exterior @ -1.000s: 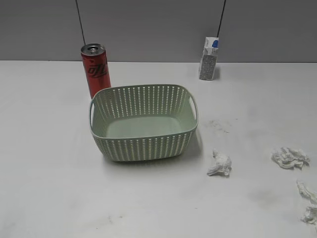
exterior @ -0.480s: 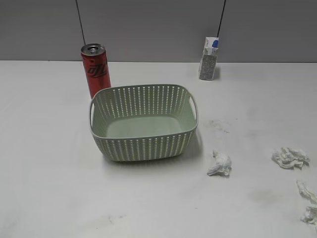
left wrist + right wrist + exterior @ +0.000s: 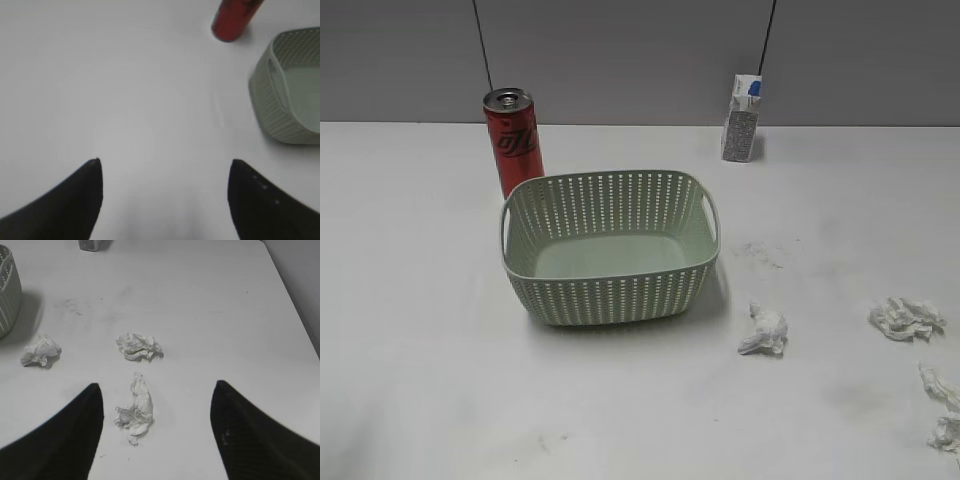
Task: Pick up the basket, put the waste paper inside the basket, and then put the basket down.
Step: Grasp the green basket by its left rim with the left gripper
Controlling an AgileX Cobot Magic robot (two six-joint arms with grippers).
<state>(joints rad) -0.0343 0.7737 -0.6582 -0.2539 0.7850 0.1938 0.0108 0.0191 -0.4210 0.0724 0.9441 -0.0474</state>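
The pale green basket stands upright and empty on the white table; its left end shows in the left wrist view and its edge in the right wrist view. Three wads of waste paper lie to its right: one near the basket, one further right, one at the frame's edge. My left gripper is open over bare table, left of the basket. My right gripper is open, with the wad at the frame's edge ahead of it. Neither gripper shows in the exterior view.
A red can stands just behind the basket's left corner. A white carton with a blue mark stands at the back. The table's right edge runs well away from the wads.
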